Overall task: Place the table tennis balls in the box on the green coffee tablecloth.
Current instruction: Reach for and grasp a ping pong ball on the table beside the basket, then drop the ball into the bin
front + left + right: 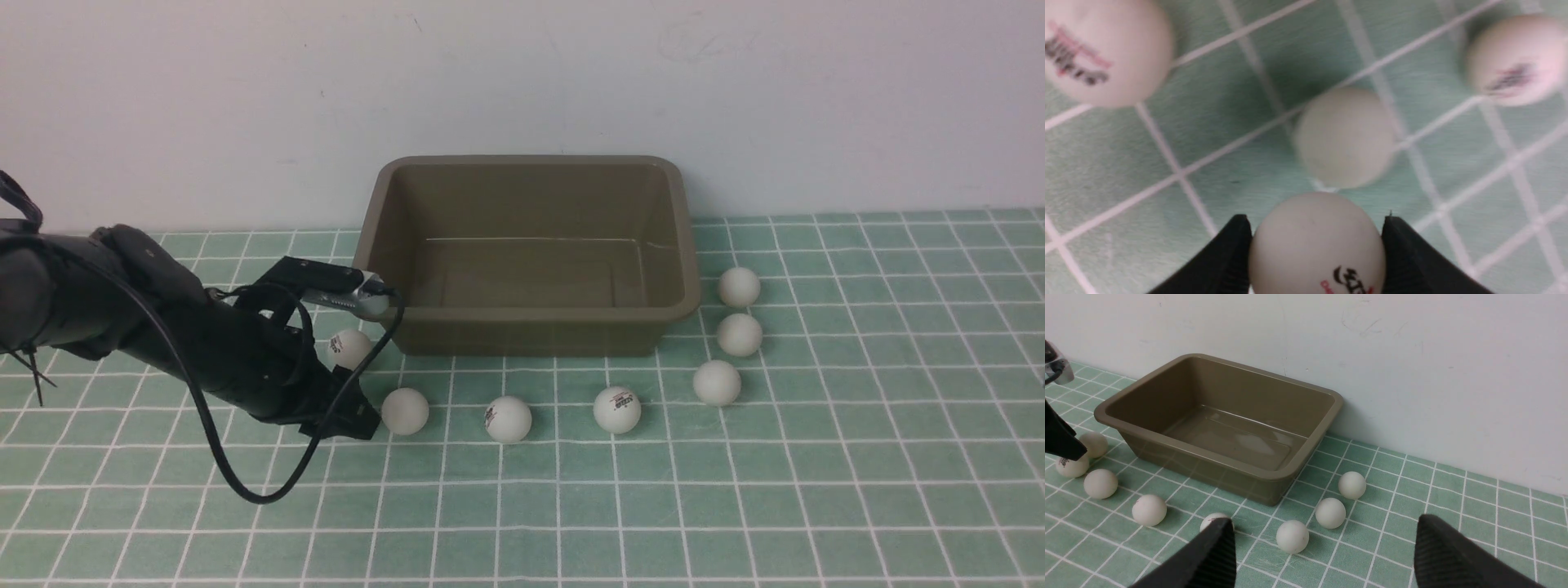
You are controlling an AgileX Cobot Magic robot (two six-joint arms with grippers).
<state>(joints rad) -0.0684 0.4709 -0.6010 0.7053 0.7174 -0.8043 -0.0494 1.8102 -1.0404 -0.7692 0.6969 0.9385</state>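
My left gripper [1316,220] is shut on one table tennis ball [1316,245], a white one with a dark and red logo, its black fingers [1229,249] pressed to both sides. In the front view the left gripper [347,416] is low over the green coffee tablecloth [735,506], left of the box's front corner, and hides that ball. The olive-brown box [531,314] stands empty against the wall. Several more balls lie round its front and right side, such as one [405,411] beside the gripper. My right gripper [1325,518] is open and empty, above the cloth to the right.
A white wall [522,82] rises directly behind the box. The left arm's black cable [245,482] loops down onto the cloth in front of the arm. Three balls [740,335] line up along the box's right side.
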